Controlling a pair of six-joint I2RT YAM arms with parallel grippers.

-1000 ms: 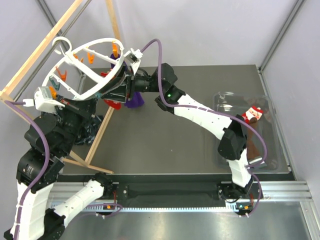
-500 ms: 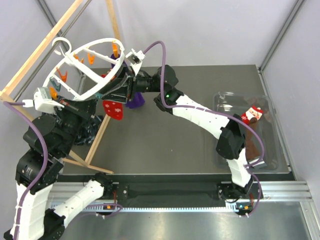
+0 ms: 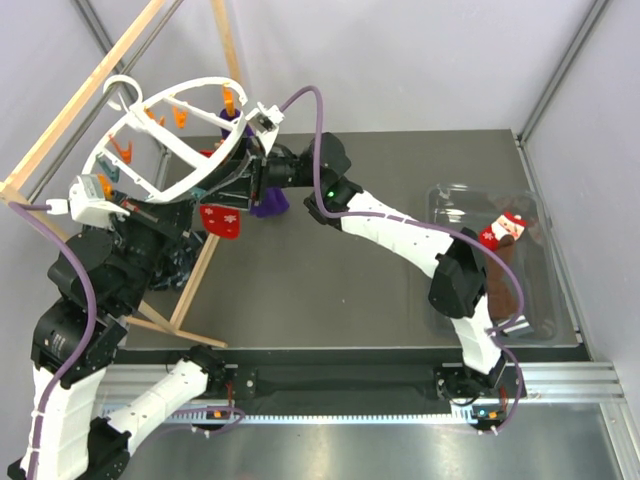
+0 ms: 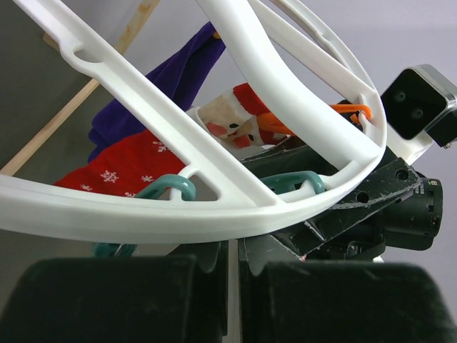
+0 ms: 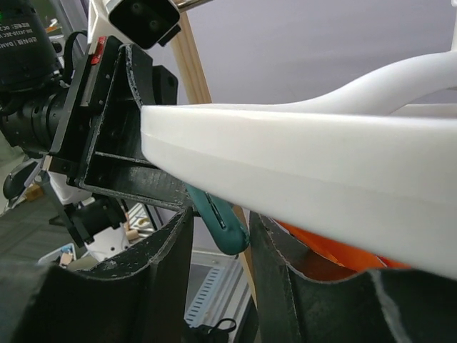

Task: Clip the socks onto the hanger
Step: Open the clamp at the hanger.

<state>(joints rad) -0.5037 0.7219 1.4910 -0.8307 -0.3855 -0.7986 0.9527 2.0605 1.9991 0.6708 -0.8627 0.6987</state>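
Note:
The white ring hanger point(image 3: 165, 125) is held tilted at the upper left. My left gripper point(image 3: 128, 205) is shut just under its rim point(image 4: 178, 214). One red Santa sock point(image 3: 220, 221) hangs below the rim, its Santa face point(image 4: 230, 123) up by an orange clip point(image 4: 343, 111). My right gripper point(image 3: 245, 170) is at the rim beside that sock. Its jaws stand a little apart, and a teal clip point(image 5: 218, 214) lies between them under the rim point(image 5: 300, 171). A second Santa sock point(image 3: 505, 228) lies in the clear tray point(image 3: 545, 300) on the right.
A pale wooden frame point(image 3: 200, 265) stands at the left, with dark teal cloth point(image 3: 185, 255) below it. A purple sock point(image 3: 268, 205) hangs behind the right gripper. More orange clips point(image 3: 180, 117) sit around the ring. Grey walls close in the table.
The red sock has dropped from tight under the rim and now hangs lower and more to the left. My right gripper shifted slightly left along the rim. The left arm has stayed put.

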